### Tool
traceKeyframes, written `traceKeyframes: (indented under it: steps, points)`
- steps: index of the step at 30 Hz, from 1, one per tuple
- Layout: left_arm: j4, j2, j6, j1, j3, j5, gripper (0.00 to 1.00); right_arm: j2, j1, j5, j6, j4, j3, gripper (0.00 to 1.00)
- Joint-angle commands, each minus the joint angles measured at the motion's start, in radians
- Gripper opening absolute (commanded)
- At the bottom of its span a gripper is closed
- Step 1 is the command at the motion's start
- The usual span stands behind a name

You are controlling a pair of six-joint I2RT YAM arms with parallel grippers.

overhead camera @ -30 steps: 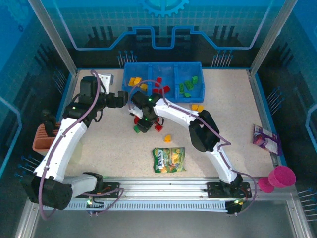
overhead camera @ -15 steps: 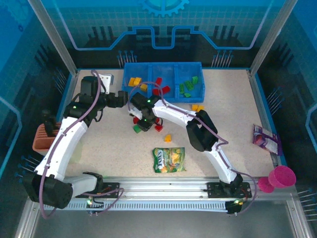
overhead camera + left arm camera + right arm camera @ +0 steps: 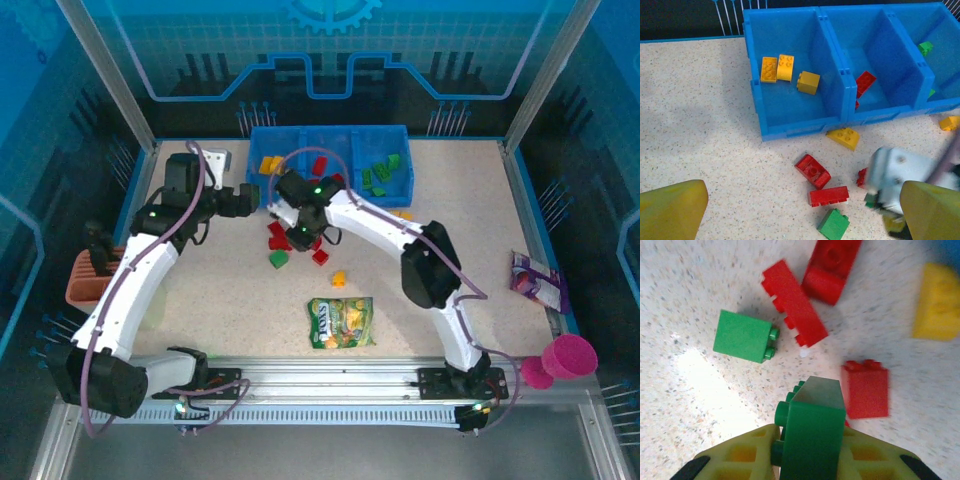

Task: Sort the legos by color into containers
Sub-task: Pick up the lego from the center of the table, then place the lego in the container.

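- A candy bag (image 3: 340, 322) is lying nearest you on the table (image 3: 480, 250), with a lone yellow block (image 3: 339, 279) just beyond it.
- Your right gripper (image 3: 812, 455) is clamping a green block (image 3: 814, 430) between its fingers. Loose pieces are lying on the table beyond it: a green cube (image 3: 742, 336), a long red brick (image 3: 794, 310) and a red square block (image 3: 866, 388).
- Your left gripper (image 3: 801, 210) is holding nothing, its fingers (image 3: 671, 210) standing wide apart, and it is hanging near the left end of the blue tray (image 3: 790, 131).
- A yellow wedge (image 3: 843, 137) is lying just in front of the tray.
- The tray is holding yellow blocks (image 3: 777, 67) in its left compartment, red pieces (image 3: 865, 82) in the middle one and green ones (image 3: 925, 47) in the right.
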Motion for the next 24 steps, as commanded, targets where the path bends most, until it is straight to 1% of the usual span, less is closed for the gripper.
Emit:
traceKeyframes:
  steps: [1,5,9,14,19,24]
  points:
    - [0.008,0.008,-0.002,0.013,0.007,0.031,0.99,-0.082,-0.04,0.004,0.017,-0.012,0.018,0.25]
    - [0.005,0.008,0.001,0.014,0.009,0.026,0.99,-0.106,-0.102,-0.018,0.022,0.003,0.027,0.25]
    - [0.005,0.01,0.005,0.015,0.005,0.022,0.99,-0.118,-0.193,-0.039,0.002,0.018,0.036,0.24]
    - [0.003,0.011,0.013,0.016,0.005,0.012,0.99,-0.108,-0.302,0.013,-0.031,0.047,0.068,0.24]
    - [0.005,0.019,0.015,0.017,0.006,0.01,0.99,-0.087,-0.401,0.042,-0.027,0.168,0.074,0.24]
    - [-0.007,0.038,0.018,0.02,0.018,0.014,0.99,0.007,-0.455,0.08,-0.034,0.212,0.166,0.24]
